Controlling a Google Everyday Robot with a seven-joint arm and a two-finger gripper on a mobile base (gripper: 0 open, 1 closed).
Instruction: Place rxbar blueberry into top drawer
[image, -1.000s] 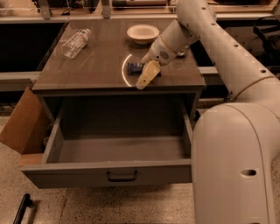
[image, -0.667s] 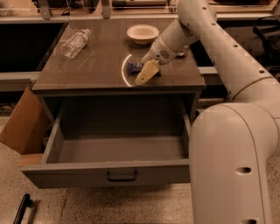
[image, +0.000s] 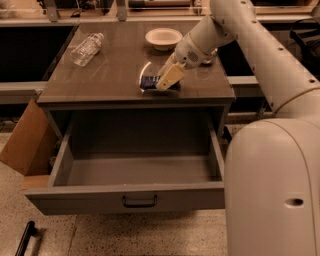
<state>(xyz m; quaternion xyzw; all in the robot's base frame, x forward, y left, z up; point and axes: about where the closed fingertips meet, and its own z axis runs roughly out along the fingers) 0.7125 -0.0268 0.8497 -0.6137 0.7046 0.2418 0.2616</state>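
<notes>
The rxbar blueberry (image: 149, 82), a dark blue flat bar, is held near the front edge of the brown countertop (image: 100, 80). My gripper (image: 168, 78) comes down from the right and grips the bar around its middle, covering part of it. The top drawer (image: 140, 192) is pulled wide open below the counter, its grey inside bare and its black handle (image: 140, 201) facing front.
A clear water bottle (image: 86, 48) lies at the counter's back left. A white bowl (image: 163, 37) stands at the back middle. A cardboard box (image: 25, 145) leans at the drawer's left. My white arm and base (image: 270, 175) fill the right side.
The gripper has shifted slightly over the bar, which it now holds just off the countertop. The drawer stays open as before.
</notes>
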